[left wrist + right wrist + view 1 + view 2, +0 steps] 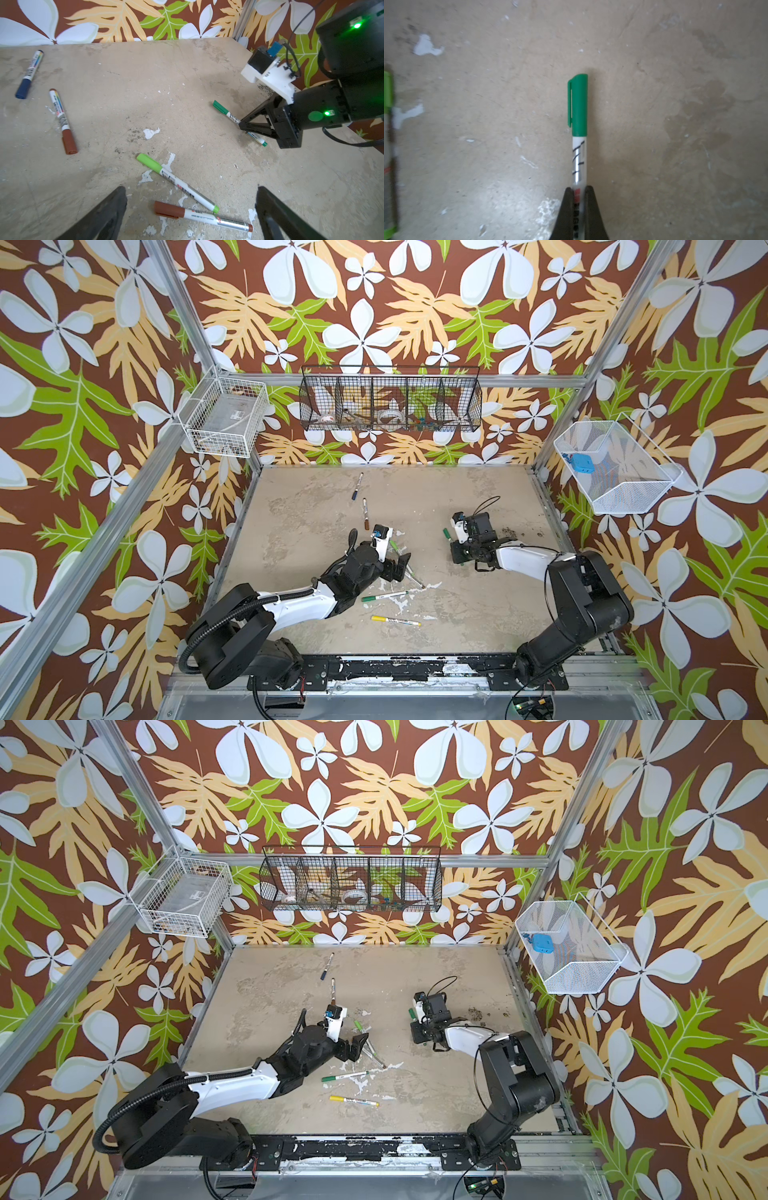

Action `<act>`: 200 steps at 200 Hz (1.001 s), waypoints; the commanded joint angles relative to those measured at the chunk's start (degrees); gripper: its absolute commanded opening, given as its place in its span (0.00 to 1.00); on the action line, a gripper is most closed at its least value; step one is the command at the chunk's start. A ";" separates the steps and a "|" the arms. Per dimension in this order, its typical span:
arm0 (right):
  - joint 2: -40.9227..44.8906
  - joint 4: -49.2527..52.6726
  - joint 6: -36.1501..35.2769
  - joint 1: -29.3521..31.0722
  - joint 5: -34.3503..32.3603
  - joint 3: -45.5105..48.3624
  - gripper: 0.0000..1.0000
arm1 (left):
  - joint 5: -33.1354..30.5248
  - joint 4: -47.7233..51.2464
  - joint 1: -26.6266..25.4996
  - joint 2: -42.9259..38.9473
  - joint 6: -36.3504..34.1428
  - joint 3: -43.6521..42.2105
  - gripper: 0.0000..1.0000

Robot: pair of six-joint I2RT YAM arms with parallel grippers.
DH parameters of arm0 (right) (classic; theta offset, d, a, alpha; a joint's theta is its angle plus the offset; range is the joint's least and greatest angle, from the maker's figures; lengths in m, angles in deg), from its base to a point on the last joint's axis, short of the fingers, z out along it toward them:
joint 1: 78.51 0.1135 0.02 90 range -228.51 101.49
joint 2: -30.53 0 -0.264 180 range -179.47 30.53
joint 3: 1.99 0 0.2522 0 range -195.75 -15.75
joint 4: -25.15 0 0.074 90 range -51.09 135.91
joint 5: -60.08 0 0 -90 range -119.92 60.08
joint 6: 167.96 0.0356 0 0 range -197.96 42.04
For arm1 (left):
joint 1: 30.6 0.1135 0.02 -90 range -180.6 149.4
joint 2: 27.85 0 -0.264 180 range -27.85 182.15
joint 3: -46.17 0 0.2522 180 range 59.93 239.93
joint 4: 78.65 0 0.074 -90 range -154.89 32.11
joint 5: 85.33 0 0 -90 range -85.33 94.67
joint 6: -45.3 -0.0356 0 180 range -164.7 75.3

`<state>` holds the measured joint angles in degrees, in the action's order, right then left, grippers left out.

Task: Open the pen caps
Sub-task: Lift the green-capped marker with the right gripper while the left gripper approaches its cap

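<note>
My right gripper [579, 191] is shut on the white barrel of a marker, whose green pen cap [578, 104] sticks out beyond the fingertips; both top views show this cap [446, 534] low over the table. My left gripper [191, 188] stands open just above two crossed markers, one with a light green cap [149, 163] and one with a brown cap [169, 209]. Farther back lie markers with a blue cap [22, 89] and a second brown cap [69, 142]. Near the front lie markers with a green cap [368, 598] and a yellow cap [378, 618].
A black wire basket [390, 398] hangs on the back wall. White wire baskets hang at the left [226, 418] and right [615, 466]. The worn beige table [478, 614] is bounded by aluminium frame posts.
</note>
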<state>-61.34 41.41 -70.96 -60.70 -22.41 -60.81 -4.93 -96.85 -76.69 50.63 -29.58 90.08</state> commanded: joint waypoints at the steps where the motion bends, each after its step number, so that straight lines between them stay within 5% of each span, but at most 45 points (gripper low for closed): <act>1: 3.86 -3.27 2.07 0.25 9.50 0.98 0.01 | -2.41 -1.02 -0.06 -2.48 2.06 -1.06 0.98; 64: 12.52 -22.74 15.53 7.12 28.67 6.47 0.00 | 2.14 -13.15 -0.05 -14.12 2.60 -9.86 0.98; 130: 20.96 -35.02 9.87 18.44 26.51 15.30 0.00 | 9.30 -25.44 -0.05 -19.35 2.44 -16.39 0.96; 200: 21.75 -41.80 9.28 22.10 25.82 18.10 0.00 | 11.89 -29.82 -0.06 -19.69 4.05 -18.24 0.77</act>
<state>-39.33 4.06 -60.88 -39.29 2.92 -42.64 5.38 -122.51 -76.69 31.24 -26.33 72.18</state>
